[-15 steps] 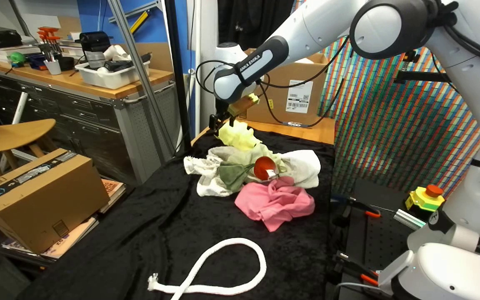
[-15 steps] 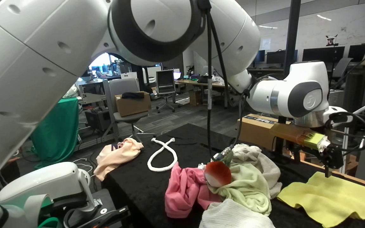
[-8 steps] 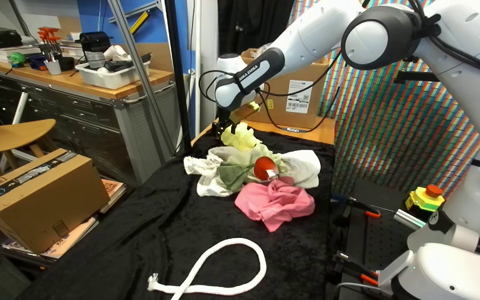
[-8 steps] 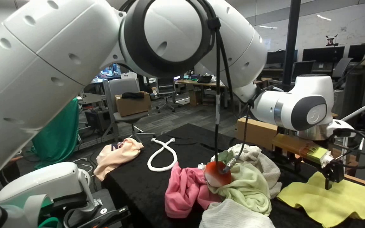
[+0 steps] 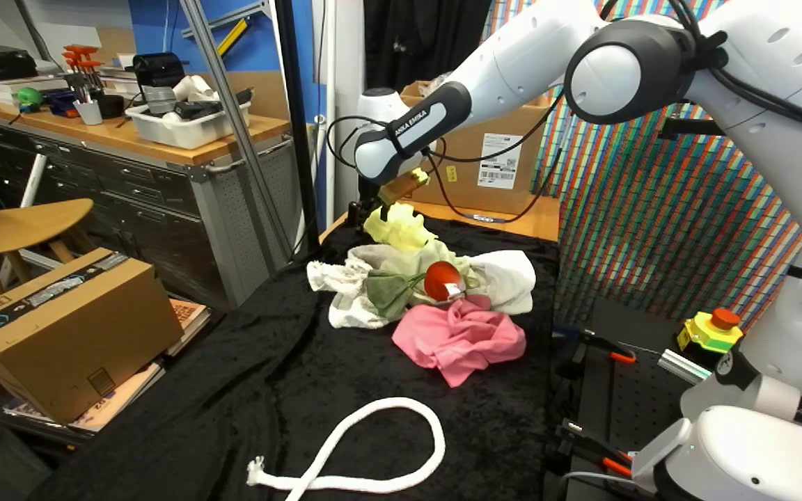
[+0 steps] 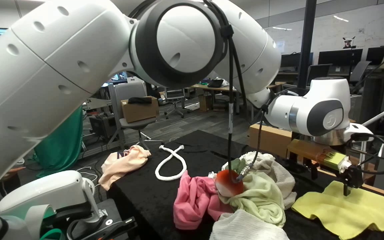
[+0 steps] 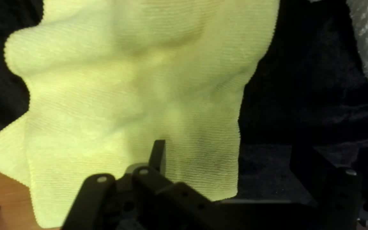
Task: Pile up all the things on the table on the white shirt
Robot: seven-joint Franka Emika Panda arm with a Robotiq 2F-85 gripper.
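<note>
My gripper point(image 7: 230, 147) is open and empty above one edge of the yellow cloth point(image 7: 123, 92). One finger is over the cloth, the other over the black tabletop. In both exterior views the gripper point(image 5: 371, 212) point(image 6: 329, 180) hangs just above the yellow cloth point(image 6: 355, 210). A heap beside it holds a pale green cloth point(image 6: 267, 200), a dark green piece point(image 5: 388, 293), white cloth point(image 5: 509, 278) and a red-and-white round object point(image 5: 440, 280). A pink cloth point(image 5: 460, 337) lies against the heap. I cannot tell which white cloth is the shirt. A white rope point(image 5: 345, 483) lies apart, looped.
A peach cloth point(image 6: 127, 163) lies at the table's edge. A large cardboard box point(image 5: 512, 156) stands behind the table's far end. Metal posts point(image 5: 234, 125) rise beside the table. My arm's black cable point(image 6: 230, 123) hangs in front of the heap.
My gripper came down toward the yellow cloth, then rose slightly and shifted a little left in an exterior view. The cloths, the rope and the round object have not moved.
</note>
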